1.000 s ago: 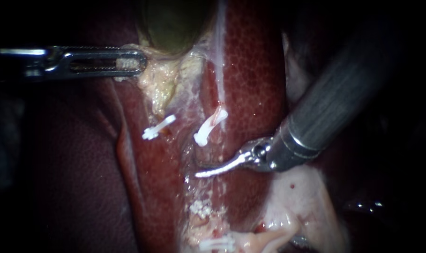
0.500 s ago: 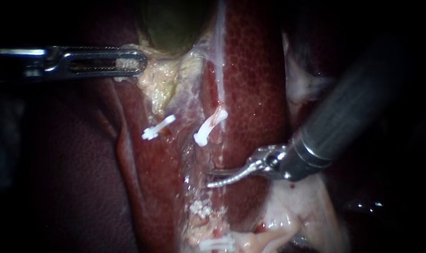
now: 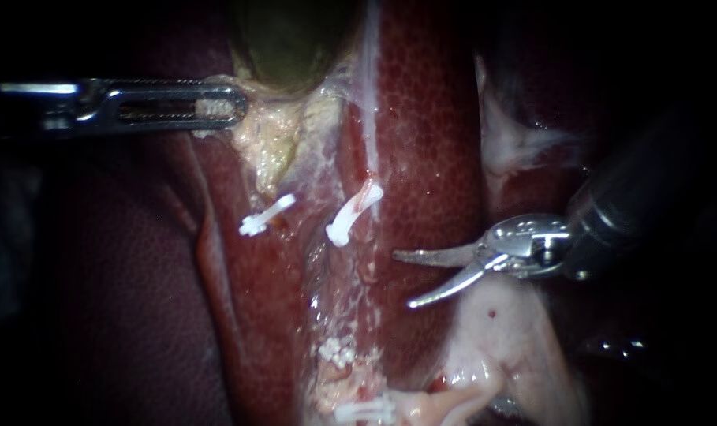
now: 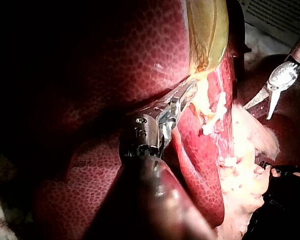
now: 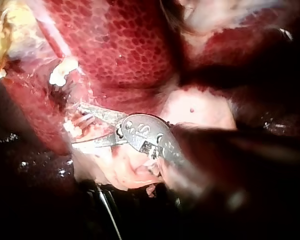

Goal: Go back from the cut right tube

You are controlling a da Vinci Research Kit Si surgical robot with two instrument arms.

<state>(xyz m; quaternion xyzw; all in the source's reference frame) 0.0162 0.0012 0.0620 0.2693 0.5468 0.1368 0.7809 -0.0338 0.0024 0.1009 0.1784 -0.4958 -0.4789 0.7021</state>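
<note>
Status: right claw (image 3: 402, 280) wide open, empty, beside but apart from cut right tube (image 3: 360, 203).
Left wrist view shows left claw (image 4: 190, 91) clamped on gallbladder (image 4: 206, 30) edge; endoscope view shows this claw side-on.

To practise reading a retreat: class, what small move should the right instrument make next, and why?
Probably draw the right instrument back along its shaft, away from the clip, closing its blades on the way. Its jaws stand open and empty, tips over the liver near that clip. The left instrument, shut on the gallbladder, should hold.
</note>
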